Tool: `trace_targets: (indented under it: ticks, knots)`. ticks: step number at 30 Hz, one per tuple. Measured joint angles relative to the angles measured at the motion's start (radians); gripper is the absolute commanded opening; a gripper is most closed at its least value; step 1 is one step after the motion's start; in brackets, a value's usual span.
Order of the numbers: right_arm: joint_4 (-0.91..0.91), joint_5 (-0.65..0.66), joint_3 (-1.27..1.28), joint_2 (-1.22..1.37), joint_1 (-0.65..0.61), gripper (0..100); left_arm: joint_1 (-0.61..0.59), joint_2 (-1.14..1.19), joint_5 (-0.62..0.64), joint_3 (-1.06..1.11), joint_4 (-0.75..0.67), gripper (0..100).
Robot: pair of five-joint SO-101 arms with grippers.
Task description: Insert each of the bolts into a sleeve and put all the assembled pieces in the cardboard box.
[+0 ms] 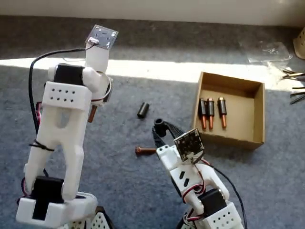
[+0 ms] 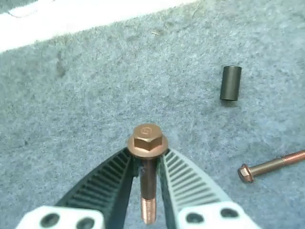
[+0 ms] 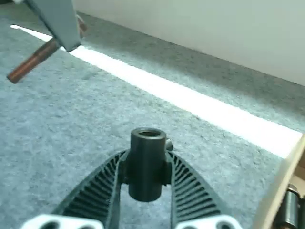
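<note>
L gripper (image 2: 148, 157) clamped on copper bolt (image 2: 148, 143), far left. R gripper (image 3: 145, 156) gripping black sleeve (image 3: 147, 167), near centre. Spare sleeve (image 1: 143, 109), spare bolt (image 1: 145, 150) loose on carpet (image 1: 119, 181) btwn arms. Three assembled pcs (image 1: 211, 112) in cardboard box (image 1: 258, 114), right.

Colours: bolt (image 2: 148, 143) copper; left gripper (image 2: 148, 155) fingers (image 2: 112, 183) black, ribbed; sleeve (image 3: 147, 162) matte black; carpet (image 1: 119, 167) blue-grey, flecked, sunlit pale across upper frame; cardboard box (image 1: 257, 114) tan, right of frame; assembled pieces (image 1: 212, 112) black over copper; left arm (image 1: 62, 119) white, motors (image 1: 69, 74) black.

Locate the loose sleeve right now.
In the high view, the loose sleeve lies on the carpet left of the cardboard box, beyond the loose bolt.
</note>
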Motion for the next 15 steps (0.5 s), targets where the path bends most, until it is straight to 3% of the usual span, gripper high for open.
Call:
trace_targets:
  ticks: [8,15]
  knots:
    - [-0.020,0.000,0.000,0.000,-0.173,0.4,0.097,-0.413,0.000,0.245,-0.114,1]
    - [-0.149,0.000,0.000,0.000,-0.195,0.4,0.095,-0.674,0.000,0.419,-0.224,1]
